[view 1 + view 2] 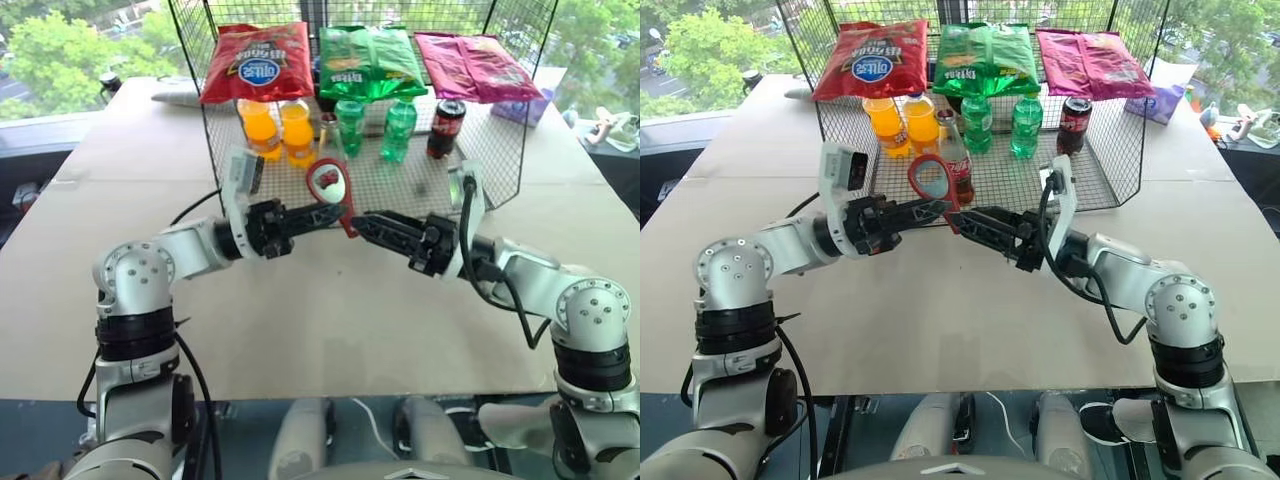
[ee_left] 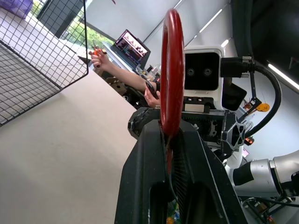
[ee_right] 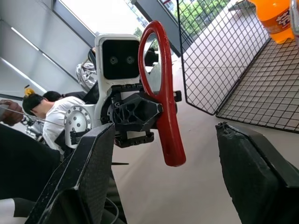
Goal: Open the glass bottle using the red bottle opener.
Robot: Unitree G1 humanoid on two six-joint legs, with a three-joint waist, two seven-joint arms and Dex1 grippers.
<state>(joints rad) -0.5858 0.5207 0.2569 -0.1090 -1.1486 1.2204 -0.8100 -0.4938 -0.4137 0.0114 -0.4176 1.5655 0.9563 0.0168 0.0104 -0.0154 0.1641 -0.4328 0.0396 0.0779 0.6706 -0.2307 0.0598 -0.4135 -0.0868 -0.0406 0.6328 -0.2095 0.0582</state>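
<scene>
head views / red bottle opener (image 1: 331,190): held up in the air above the bench (image 1: 300,320), just in front of the wire basket (image 1: 480,165); long axis near upright, slightly tilted; oval ring at the top, handle pointing down.
head views / left gripper (image 1: 338,213): jaws clamped on the opener where ring meets handle.
head views / right gripper (image 1: 362,222): tips just beside the handle; jaws seen parted, nothing gripped.
head views / glass bottle (image 1: 956,160): upright inside the basket, cap up, directly behind the opener; orange bottles (image 1: 902,125) to its left.
left wrist / opener: seen edge-on between the closed jaws, ring rising away from them.
right wrist / opener (image 3: 163,102): handle end hangs free between the two spread fingers (image 3: 93,163), touching neither.
</scene>
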